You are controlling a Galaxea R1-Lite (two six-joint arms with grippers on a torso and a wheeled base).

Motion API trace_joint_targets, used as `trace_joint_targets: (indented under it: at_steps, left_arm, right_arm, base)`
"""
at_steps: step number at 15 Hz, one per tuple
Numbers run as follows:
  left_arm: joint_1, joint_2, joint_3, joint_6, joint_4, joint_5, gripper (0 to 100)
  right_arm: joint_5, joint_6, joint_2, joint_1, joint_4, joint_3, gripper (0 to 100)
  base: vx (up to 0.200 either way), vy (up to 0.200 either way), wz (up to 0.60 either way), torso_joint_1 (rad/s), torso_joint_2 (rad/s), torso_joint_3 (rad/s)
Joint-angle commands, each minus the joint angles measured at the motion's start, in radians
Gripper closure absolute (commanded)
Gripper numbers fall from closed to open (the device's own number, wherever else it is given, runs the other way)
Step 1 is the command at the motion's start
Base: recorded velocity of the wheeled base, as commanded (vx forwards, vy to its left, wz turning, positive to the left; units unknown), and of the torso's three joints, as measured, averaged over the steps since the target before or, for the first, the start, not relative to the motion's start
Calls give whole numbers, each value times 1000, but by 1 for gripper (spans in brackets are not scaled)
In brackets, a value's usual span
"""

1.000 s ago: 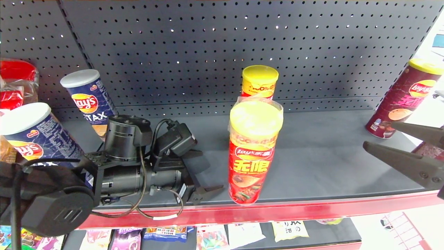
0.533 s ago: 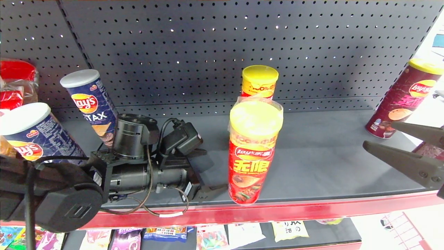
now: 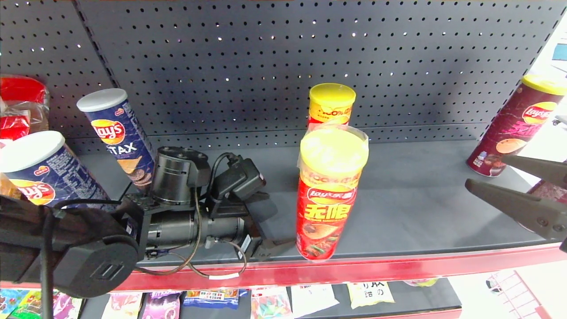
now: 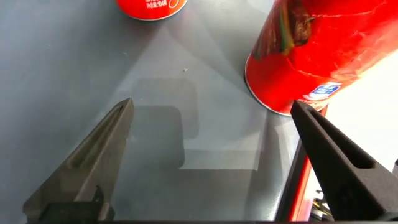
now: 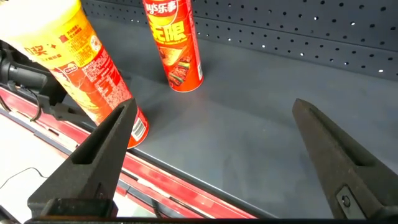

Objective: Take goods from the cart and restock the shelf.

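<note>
Front of the grey shelf (image 3: 412, 199), just behind its red lip (image 3: 398, 266): stands a red chip can with a yellow lid (image 3: 330, 195), upright, with a loose clear wrap showing around the top. Sits right at the shelf's front edge in the left wrist view.

Directly behind it, close to the perforated back panel (image 3: 266, 53): stands a second red can (image 3: 331, 104) of the same kind, apart from the first.

Left gripper (image 4: 211, 104): lies low over the shelf surface, pointing toward the front can's base. Spread wide, with nothing between the fingers. Ends with one fingertip (image 4: 298, 112) just beside the bottom of the front can; cannot tell whether touching.

Right gripper (image 3: 485, 170): hangs over the shelf's right end, well apart from both red cans. Also spread wide and grasping nothing.

Far right, near the back of the shelf: stands a maroon can with a yellow lid (image 3: 516, 128), just beyond the right gripper.

Left end of the shelf: stand two blue cans with white lids, one at the back (image 3: 116, 128) and one nearer the front (image 3: 42, 170), both behind the left arm.

Below the red lip: lie assorted snack packets (image 3: 270, 303) on a lower shelf.
</note>
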Motion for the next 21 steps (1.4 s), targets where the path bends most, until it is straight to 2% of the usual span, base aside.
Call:
trace_joint_targets:
  at_steps: [1, 6, 17, 19, 21]
  left_arm:
    - [0, 10, -9, -1, -1, 1, 0]
    - [0, 40, -69, -1, -1, 8, 0]
    - [0, 58, -80, -1, -1, 8, 0]
    - [6, 7, -46, -3, 1, 19, 0]
    - [9, -166, 83, -4, 7, 54, 0]
  right_arm:
    - [0, 0, -4, 0, 0, 1, 0]
    - [0, 0, -7, -12, 1, -1, 0]
    - [0, 0, -13, -12, 1, 4, 0]
    - [2, 0, -16, -12, 1, 22, 0]
    - [8, -2, -50, -12, 0, 73, 0]
  base:
    - [0, 0, 0, 0, 0, 0]
    - [0, 0, 0, 0, 0, 0]
    - [0, 0, 0, 0, 0, 0]
    - [0, 0, 0, 0, 0, 0]
    - [0, 0, 0, 0, 0, 0]
